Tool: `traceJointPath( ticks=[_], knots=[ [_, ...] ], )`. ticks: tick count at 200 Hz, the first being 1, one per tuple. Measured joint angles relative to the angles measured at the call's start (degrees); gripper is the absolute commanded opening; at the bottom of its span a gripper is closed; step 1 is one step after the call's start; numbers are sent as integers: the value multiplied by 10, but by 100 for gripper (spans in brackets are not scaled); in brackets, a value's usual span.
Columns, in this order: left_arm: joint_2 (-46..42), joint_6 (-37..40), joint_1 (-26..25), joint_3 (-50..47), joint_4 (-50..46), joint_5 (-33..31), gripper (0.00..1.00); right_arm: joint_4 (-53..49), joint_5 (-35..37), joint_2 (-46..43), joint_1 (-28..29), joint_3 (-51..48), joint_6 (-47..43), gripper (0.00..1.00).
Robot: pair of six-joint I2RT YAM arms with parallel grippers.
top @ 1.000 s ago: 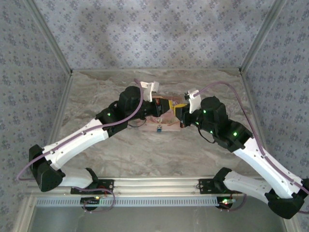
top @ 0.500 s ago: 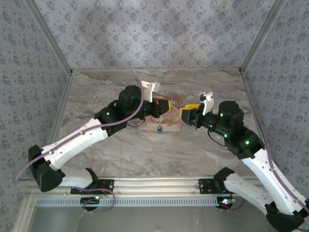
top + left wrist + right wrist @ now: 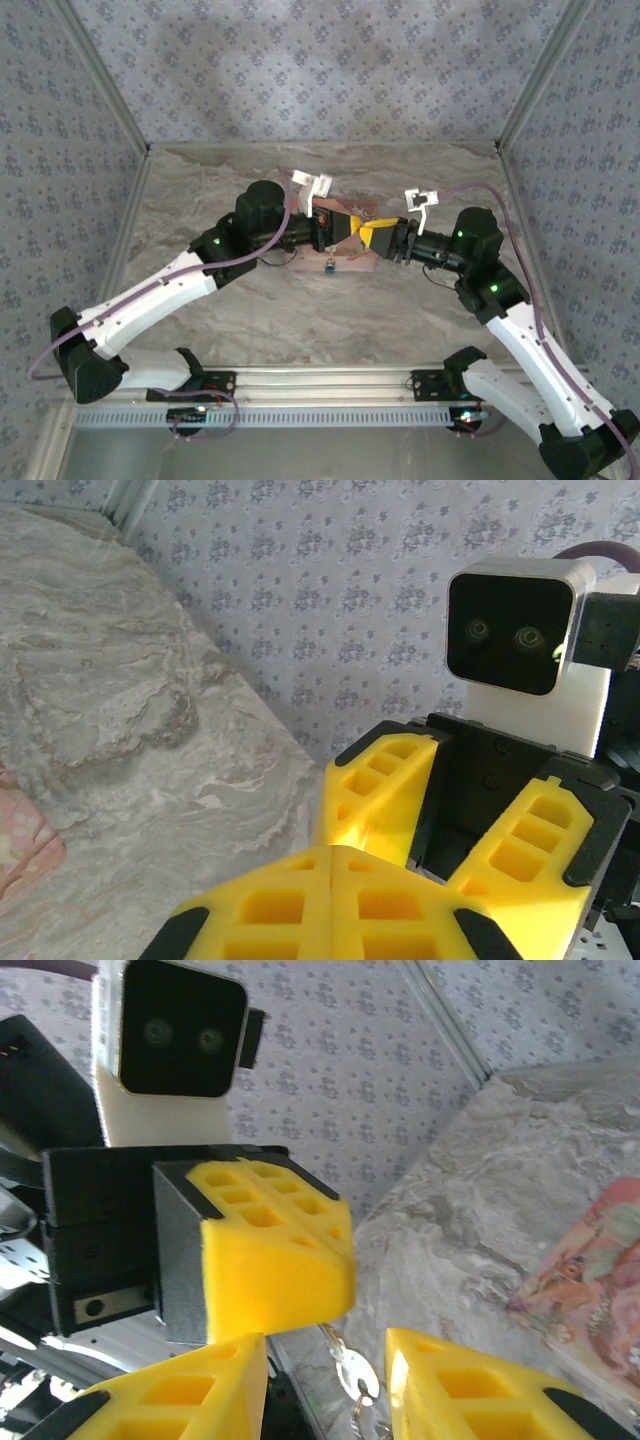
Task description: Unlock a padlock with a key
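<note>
Two yellow-padded grippers are seen nose to nose above the marble table [image 3: 180, 190]. Nearest the right wrist camera, the right gripper [image 3: 327, 1360] is held with its fingers [image 3: 180, 1400] spread apart and nothing clamped between the pads. Just inside that gap, a silver key [image 3: 349, 1371] is seen hanging on its ring, touching neither pad. Directly above the key, the left gripper [image 3: 300, 1260] is pressed together (pad against pad, as is shown in its own wrist view). The key appears to dangle from that pinch, though the point of contact is hidden by the foam. Beyond and below both grippers, a pink patterned mat [image 3: 590, 1285] is laid flat on the table. From above, a small blue item [image 3: 328, 265] is seen at the mat's near edge, just under the left gripper. It may be the padlock, but it is too small for that to be told.
</note>
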Motion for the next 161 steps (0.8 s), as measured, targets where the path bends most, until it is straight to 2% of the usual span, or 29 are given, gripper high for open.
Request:
traceJointPath(
  ticks=[112, 161],
  knots=[
    [0, -2, -6, 0, 11, 12, 0, 9, -9, 0, 2, -3, 6, 36],
    [-1, -2, -6, -1, 12, 12, 0, 9, -10, -2, 3, -7, 8, 27]
  ],
)
